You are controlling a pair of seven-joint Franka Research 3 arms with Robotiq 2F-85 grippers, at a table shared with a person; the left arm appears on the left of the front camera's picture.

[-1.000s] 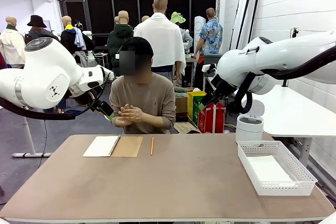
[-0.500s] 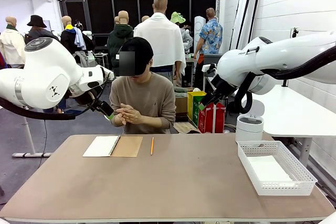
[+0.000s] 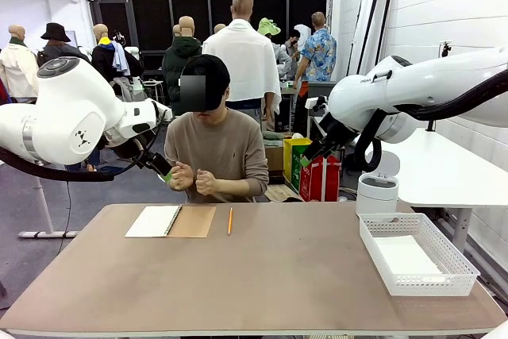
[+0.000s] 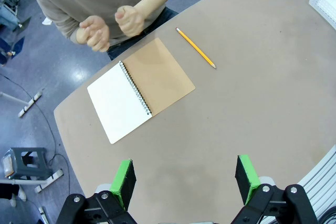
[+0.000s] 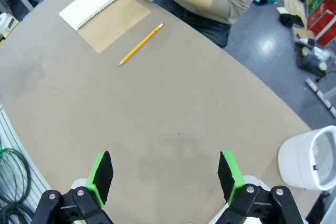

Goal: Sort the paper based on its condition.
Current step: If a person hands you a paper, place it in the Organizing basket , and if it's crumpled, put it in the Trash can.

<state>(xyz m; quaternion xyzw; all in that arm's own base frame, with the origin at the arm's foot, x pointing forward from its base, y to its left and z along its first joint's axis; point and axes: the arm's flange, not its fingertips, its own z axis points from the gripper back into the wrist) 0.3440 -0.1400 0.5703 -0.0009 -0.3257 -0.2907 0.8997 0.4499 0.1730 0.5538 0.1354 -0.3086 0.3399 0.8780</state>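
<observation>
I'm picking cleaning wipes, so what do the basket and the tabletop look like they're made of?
The basket looks like white moulded plastic: its walls are an even mesh with a smooth rim. The tabletop looks like matte brown laminate or coated board: flat, uniform colour, no grain or glare. This is a guess.

We look across the table [image 3: 262, 275] from its near side, level with both arms, facing the person [image 3: 216, 148] at the far edge. Our left wrist camera hangs high above the table's left part, looking down at the notebook [image 4: 139, 88] and pencil [image 4: 196, 48]. Our right wrist camera looks down from the right, sharing that notebook, the pencil and the person's hands.
</observation>
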